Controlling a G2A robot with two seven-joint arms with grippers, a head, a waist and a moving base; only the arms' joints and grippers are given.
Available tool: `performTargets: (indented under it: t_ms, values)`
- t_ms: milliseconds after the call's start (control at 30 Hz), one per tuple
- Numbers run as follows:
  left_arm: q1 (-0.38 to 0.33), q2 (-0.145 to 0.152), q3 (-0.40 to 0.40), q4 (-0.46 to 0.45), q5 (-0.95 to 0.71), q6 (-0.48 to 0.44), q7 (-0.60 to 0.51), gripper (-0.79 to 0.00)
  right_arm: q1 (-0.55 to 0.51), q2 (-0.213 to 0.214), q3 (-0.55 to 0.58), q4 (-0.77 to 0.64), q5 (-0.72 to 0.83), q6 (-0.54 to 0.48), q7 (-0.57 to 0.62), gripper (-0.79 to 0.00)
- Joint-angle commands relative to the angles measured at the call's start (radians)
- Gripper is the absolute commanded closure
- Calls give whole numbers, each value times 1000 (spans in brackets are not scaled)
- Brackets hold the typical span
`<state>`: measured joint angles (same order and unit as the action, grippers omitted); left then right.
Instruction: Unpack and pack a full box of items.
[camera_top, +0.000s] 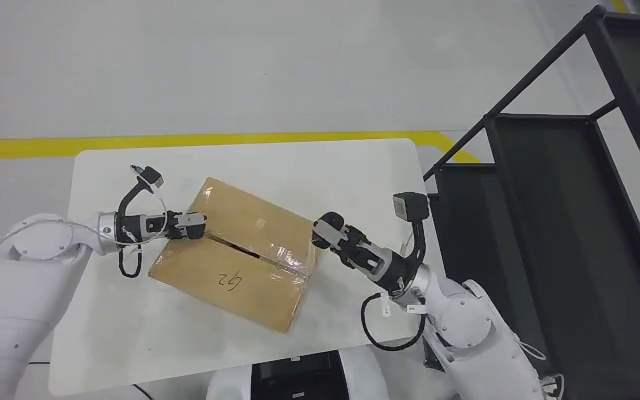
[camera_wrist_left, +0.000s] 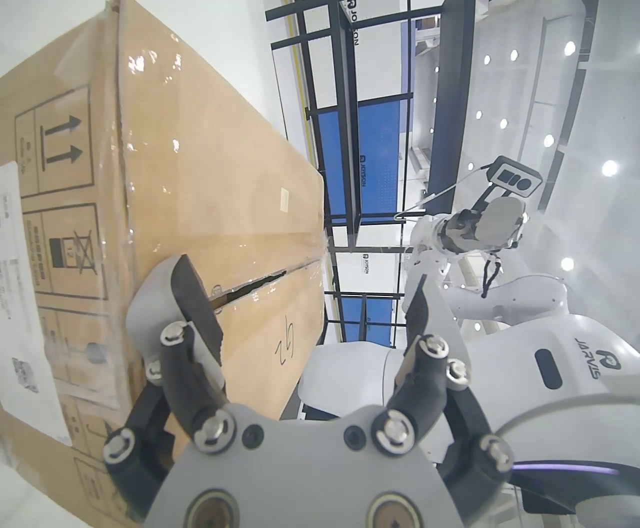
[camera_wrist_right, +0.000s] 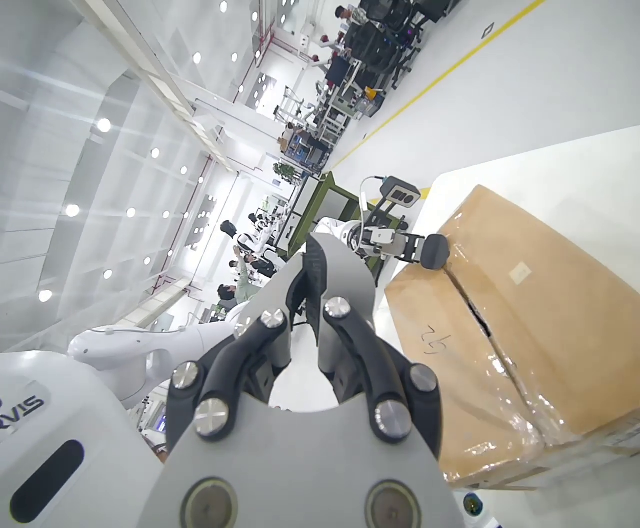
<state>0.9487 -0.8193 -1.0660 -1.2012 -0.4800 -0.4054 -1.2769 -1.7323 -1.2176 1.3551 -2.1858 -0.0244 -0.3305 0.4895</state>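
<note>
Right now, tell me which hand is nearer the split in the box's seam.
Left. The left hand is right beside the split; the right hand is by the opposite end of the box.

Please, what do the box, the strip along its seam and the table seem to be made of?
The box: plain brown cardboard, matte, judging by colour and folded flaps. The strip: clear plastic tape, glossy; it glints and wrinkles over the seam. The table: smooth white top, matte; perhaps laminate or painted board, I cannot tell.
</note>
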Motion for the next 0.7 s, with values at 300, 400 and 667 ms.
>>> performTargets:
  t_ms: [300, 400, 667]
  values:
    - [1, -10, 8, 35, 9, -4, -4, -785, -83, 11, 103, -18, 42, -64, -39, 0]
    - [1, -11, 5, 36, 14, -2, -3, -785, -109, 14, 142, 1, 40, -56, -62, 0]
    - [5, -13, -1, 31, 32, 5, 1, -785, -201, 19, 220, -7, 78, -95, -89, 0]
